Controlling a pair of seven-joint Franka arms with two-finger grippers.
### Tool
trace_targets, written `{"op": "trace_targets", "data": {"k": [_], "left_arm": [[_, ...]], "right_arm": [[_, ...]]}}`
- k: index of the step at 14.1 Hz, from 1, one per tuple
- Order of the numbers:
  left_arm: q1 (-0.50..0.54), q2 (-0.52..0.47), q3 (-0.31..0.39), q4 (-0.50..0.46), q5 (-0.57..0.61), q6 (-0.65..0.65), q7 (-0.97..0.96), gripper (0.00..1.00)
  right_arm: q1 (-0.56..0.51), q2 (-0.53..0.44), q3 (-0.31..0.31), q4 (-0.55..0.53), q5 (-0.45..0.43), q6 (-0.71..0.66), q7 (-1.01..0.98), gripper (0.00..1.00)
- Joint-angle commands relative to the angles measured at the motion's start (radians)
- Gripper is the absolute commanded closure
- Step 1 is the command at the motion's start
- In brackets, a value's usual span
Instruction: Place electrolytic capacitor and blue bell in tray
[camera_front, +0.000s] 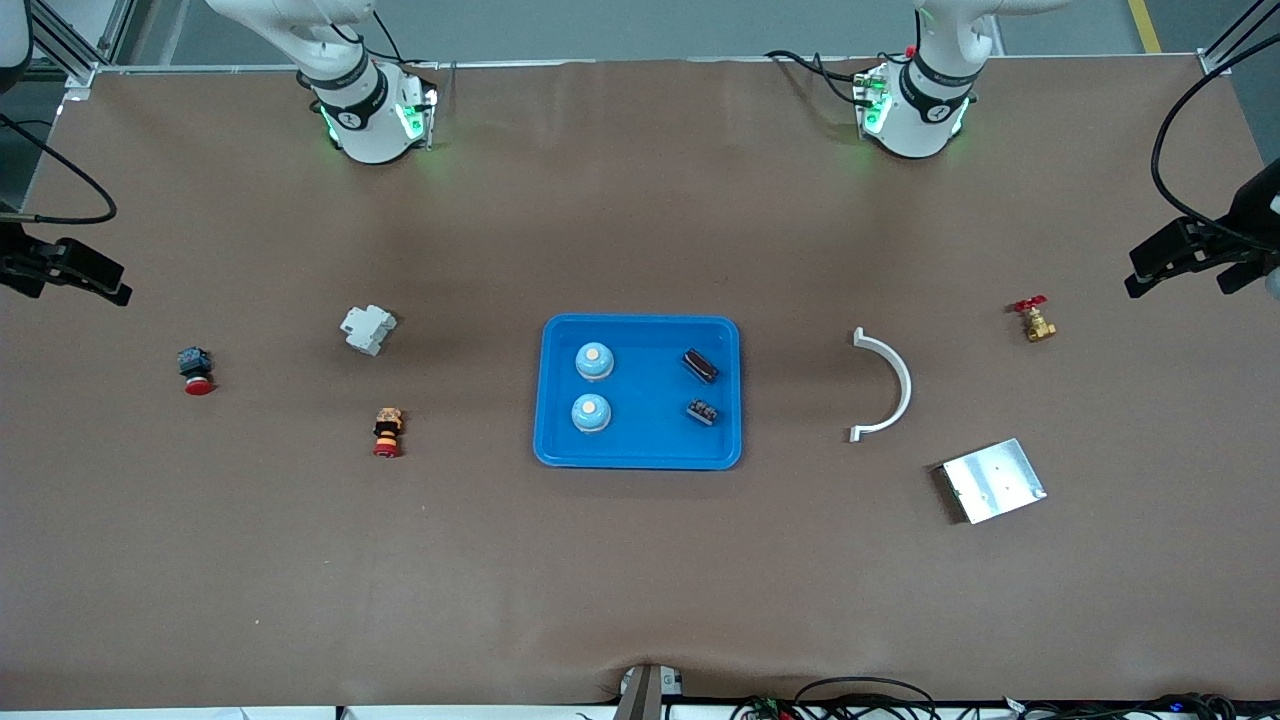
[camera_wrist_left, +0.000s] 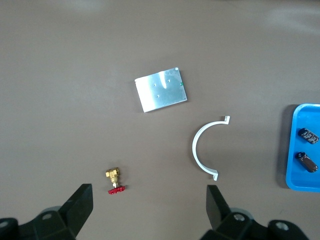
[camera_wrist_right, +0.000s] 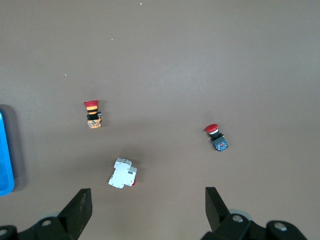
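Note:
The bright-blue tray (camera_front: 640, 440) lies in the middle of the table. In it stand two blue bells (camera_front: 594, 361) (camera_front: 590, 412) toward the right arm's end. Two dark electrolytic capacitors (camera_front: 700, 365) (camera_front: 703, 411) lie toward the left arm's end; the left wrist view shows them too (camera_wrist_left: 310, 135) (camera_wrist_left: 307, 161). My left gripper (camera_wrist_left: 149, 192) hangs open and empty high over bare table beside the brass valve (camera_wrist_left: 115, 180). My right gripper (camera_wrist_right: 148, 195) is open and empty too, high over the table by the white breaker (camera_wrist_right: 122, 174). Both grippers show in the front view.
Toward the right arm's end lie a white breaker (camera_front: 368, 329), a red push button (camera_front: 196, 370) and an orange-and-red button (camera_front: 387, 431). Toward the left arm's end lie a white half-ring (camera_front: 890, 385), a silvery metal plate (camera_front: 993, 480) and a brass valve (camera_front: 1036, 320).

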Motion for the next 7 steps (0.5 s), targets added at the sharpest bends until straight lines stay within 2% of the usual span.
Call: {"op": "trace_targets", "data": {"k": [1, 5, 7], "left_arm": [[0.001, 0.017, 0.004, 0.034, -0.016, -0.013, 0.02, 0.0], [-0.002, 0.018, 0.004, 0.034, -0.006, -0.013, 0.022, 0.0], [-0.005, 0.018, 0.002, 0.034, -0.004, -0.019, 0.022, 0.0]], "right_arm": [[-0.015, -0.03, 0.014, -0.029, -0.026, 0.021, -0.051, 0.0], [-0.027, -0.032, 0.01, -0.031, -0.008, 0.028, -0.052, 0.0], [-0.04, -0.032, 0.008, -0.031, 0.044, 0.029, -0.05, 0.0]]}}
